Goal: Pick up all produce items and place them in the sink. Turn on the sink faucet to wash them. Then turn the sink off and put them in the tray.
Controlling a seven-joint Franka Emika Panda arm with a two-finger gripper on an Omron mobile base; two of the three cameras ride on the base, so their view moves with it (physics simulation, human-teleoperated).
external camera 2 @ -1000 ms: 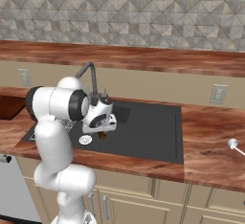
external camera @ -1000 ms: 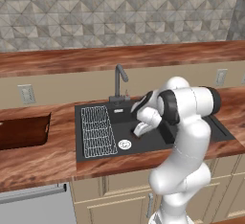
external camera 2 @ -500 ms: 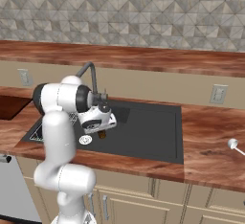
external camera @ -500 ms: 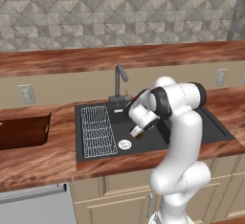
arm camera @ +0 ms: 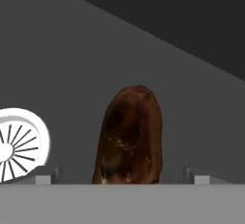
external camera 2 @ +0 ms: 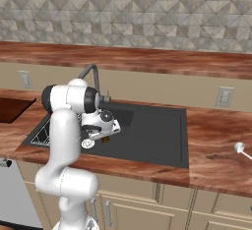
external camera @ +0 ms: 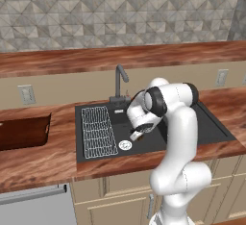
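Note:
The produce item [arm camera: 129, 137], a dark olive-brown oblong lump, lies on the floor of the black sink [external camera: 192, 128] beside the round silver drain [arm camera: 14, 144]. My gripper [arm camera: 122, 176] is open and hangs low over the lump, one finger tip on each side with clear gaps. In the base views the gripper [external camera: 137, 133] [external camera 2: 101, 136] sits inside the basin next to the drain [external camera: 125, 145], and the lump [external camera 2: 105, 139] peeks out under it. The sink faucet [external camera: 118, 80] stands at the basin's back edge. The brown wooden tray [external camera: 24, 132] lies on the counter to the left.
A white wire rack [external camera: 98, 130] covers the basin's left part. Wall outlets [external camera: 25, 94] [external camera 2: 225, 96] sit above the wooden counter. A small silver utensil [external camera 2: 239, 147] lies on the right counter. A dishwasher front [external camera: 33, 205] is below left.
The arm has shifted only slightly with the hand already low in the basin, ending close over the lump beside the drain. The base has not moved.

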